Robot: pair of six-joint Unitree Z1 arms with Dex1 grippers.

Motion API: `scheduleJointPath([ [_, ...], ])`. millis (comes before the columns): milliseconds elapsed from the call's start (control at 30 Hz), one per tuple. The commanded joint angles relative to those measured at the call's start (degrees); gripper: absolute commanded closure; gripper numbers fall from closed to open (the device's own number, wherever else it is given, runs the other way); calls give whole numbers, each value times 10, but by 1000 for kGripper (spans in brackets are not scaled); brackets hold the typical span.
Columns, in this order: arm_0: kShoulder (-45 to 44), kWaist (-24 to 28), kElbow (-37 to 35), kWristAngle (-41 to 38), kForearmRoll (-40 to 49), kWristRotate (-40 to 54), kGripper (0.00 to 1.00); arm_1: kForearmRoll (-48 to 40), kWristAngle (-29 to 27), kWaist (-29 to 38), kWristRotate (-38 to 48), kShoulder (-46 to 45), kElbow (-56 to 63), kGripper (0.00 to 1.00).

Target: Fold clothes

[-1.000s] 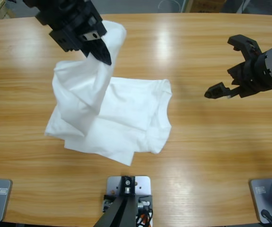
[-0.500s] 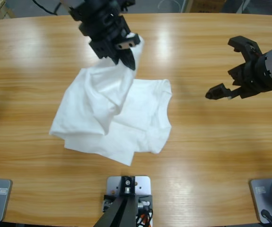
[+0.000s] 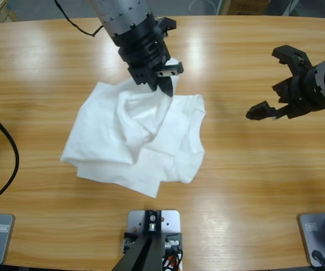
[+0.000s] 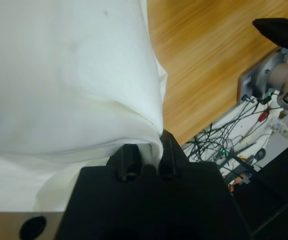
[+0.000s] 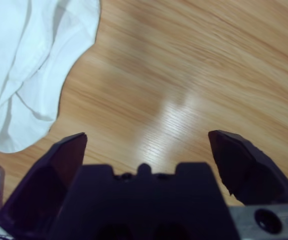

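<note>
A white T-shirt (image 3: 134,138) lies crumpled and partly folded over itself on the wooden table (image 3: 247,186), left of the middle. My left gripper (image 3: 165,84) comes down from the top and is shut on a fold of the shirt's upper right edge; the left wrist view shows white cloth (image 4: 68,80) pinched between the jaws. My right gripper (image 3: 275,84) hovers open above bare wood to the right of the shirt, with nothing between its jaws. The right wrist view shows the shirt's edge (image 5: 28,65) at upper left.
A black cable (image 3: 7,152) loops over the table's left edge. Bare wood spreads to the right and in front of the shirt. Past the table's edge, the left wrist view shows cables and rig parts (image 4: 244,145).
My left gripper has carried the held fold to the right and down, laying the raised cloth across the shirt. The right gripper has stayed in place.
</note>
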Motion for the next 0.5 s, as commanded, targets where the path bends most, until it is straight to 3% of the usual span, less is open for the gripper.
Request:
scheduleJointPath([
  [33,71,-5,-45,-21,84,-25,832,-7,-5,-10,-7,6,22,0],
  [67,72,-5,-45,-20,85,-25,430,-8,-5,-11,-7,7,22,0],
  [133,72,-5,-44,-15,85,-25,89,-8,-5,-11,-7,8,22,0],
  [167,72,-5,-45,-15,85,-25,16,-9,-5,-11,-8,8,22,0],
  [500,62,-9,-36,-3,86,-25,4,-8,-5,-11,-8,4,23,0],
])
